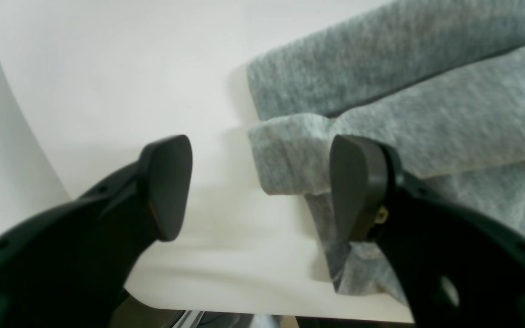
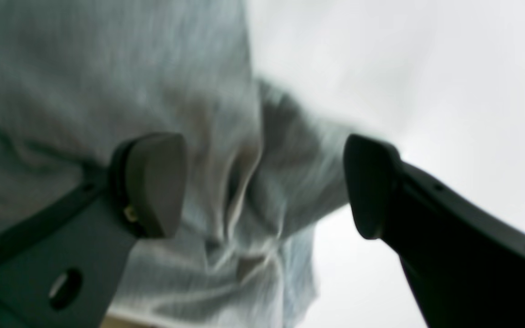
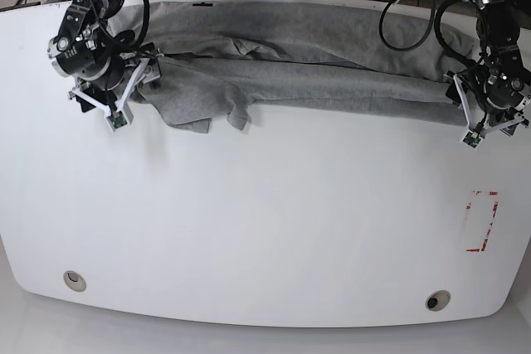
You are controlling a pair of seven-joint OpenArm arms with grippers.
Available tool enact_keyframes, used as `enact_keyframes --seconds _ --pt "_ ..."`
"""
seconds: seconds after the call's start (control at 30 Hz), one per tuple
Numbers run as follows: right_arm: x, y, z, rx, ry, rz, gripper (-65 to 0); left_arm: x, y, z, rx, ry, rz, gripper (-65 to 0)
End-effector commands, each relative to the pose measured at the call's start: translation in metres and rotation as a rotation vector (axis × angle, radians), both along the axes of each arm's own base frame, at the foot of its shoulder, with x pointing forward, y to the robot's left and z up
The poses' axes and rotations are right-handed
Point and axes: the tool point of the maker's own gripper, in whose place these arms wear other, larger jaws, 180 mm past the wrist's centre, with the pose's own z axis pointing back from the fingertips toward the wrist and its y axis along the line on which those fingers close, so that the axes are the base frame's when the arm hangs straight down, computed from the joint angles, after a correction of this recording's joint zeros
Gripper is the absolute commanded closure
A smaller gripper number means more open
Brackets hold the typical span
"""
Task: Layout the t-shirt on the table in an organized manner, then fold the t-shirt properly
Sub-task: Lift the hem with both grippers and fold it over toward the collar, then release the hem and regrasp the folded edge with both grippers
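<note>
T-shirt [image 3: 290,72]: heather-grey garment, one item, lying bunched in a long band along the far edge of the table [image 3: 265,238]. Long axis runs parallel to that far edge, from near one far corner to the other. A folded-over layer sits on top along its length; a loose flap or sleeve droops toward the table's middle near the end by the right gripper. Which end is collar and which is hem cannot be told. No lettering is visible.

Right gripper [image 2: 262,187]: jaws spread apart, nothing between the pads; cloth lies beneath them, bunched and blurred.

Left gripper [image 1: 262,187]: jaws spread apart, holding nothing; one pad is over the rolled cloth edge, the other over bare tabletop.

Step in hand, as judged: laying out, not yet folding, since the shirt is not flat.

Handling note: each gripper would do best to take one layer only at an outer corner, not the whole roll. Draw both ends toward the near edge evenly and keep the cloth taut between them so the doubled layer opens. The drooping flap may drag and crease.

Other marks: red tape rectangle [image 3: 483,221] by the side edge; two grommet holes [image 3: 75,280] along the near edge.
</note>
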Motion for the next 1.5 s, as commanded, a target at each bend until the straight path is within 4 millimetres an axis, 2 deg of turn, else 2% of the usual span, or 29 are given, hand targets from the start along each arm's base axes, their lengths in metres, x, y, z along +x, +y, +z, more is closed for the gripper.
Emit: enact_keyframes --seconds 0.0,0.2,0.43,0.57,0.83,0.97,1.17,1.23,1.33,1.47 --pt "0.022 -0.003 0.017 -0.003 -0.072 -0.001 -51.8 0.014 0.003 0.024 0.030 -0.071 -0.011 -43.5" --pt "0.052 0.008 0.020 0.068 -0.104 -0.013 -52.2 0.020 -0.001 0.033 0.031 -0.102 -0.021 -43.5" --pt "0.075 0.019 -0.008 0.194 -0.070 -0.033 -52.2 0.027 -0.002 0.039 0.030 -0.123 -0.025 -43.3" --pt "0.076 0.023 -0.029 0.243 -0.016 -0.047 -52.2 0.028 -0.003 0.039 0.028 -0.127 -0.025 -43.3" --pt "0.073 0.037 -0.037 0.282 0.005 -0.047 -52.0 0.029 -0.003 0.039 0.027 -0.128 -0.025 -43.3" --pt "0.063 0.040 -0.044 0.288 0.030 -0.049 -51.8 0.029 -0.003 0.039 0.027 -0.129 -0.026 -43.3" --pt "0.060 0.067 -0.049 0.298 0.053 0.022 -51.5 0.029 -0.003 0.039 0.026 -0.129 -0.026 -43.3" --pt "0.055 0.071 -0.053 0.301 0.068 0.028 -49.6 0.029 -0.003 0.039 0.026 -0.129 -0.026 -43.3" --pt "0.053 0.074 -0.054 0.305 0.073 0.032 -42.2 0.029 -0.003 0.039 0.026 -0.129 -0.026 -43.3" --pt "0.053 0.085 -0.055 0.318 0.076 0.051 -24.6 0.029 -0.003 0.039 0.026 -0.129 -0.026 -43.3"
